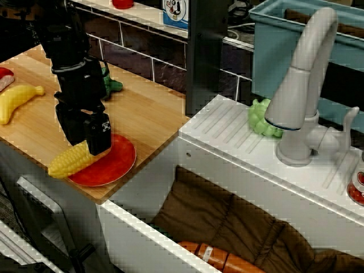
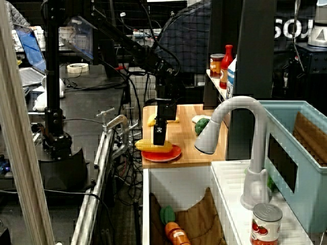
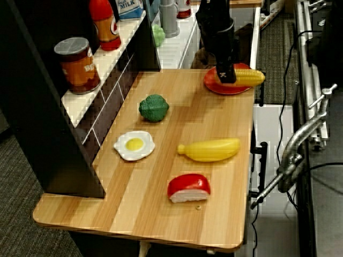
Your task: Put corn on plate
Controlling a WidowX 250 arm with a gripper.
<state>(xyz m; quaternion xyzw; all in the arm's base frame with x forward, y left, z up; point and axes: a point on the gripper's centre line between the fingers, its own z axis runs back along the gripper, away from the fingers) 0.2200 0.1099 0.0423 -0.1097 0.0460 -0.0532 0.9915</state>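
Your corn [image 1: 71, 161] lies across the red plate [image 1: 111, 168], its thick end sticking out past the rim over the worktop's front edge. The plate sits at the corner of the wooden worktop [image 3: 161, 187], right beside the white sink [image 1: 239, 148] with its grey tap [image 1: 304, 85]. Further along the worktop you have a broccoli [image 3: 154, 107], a fried egg [image 3: 134, 145], a banana [image 3: 209, 150] and a red-and-white toy [image 3: 188, 188]. A shelf behind carries a can [image 3: 79, 64] and a red bottle [image 3: 104, 24]. Your claw [image 1: 85, 142] stands upright over the plate, its black fingers [image 1: 98, 133] closed narrow against the corn's inner end, gripping it.
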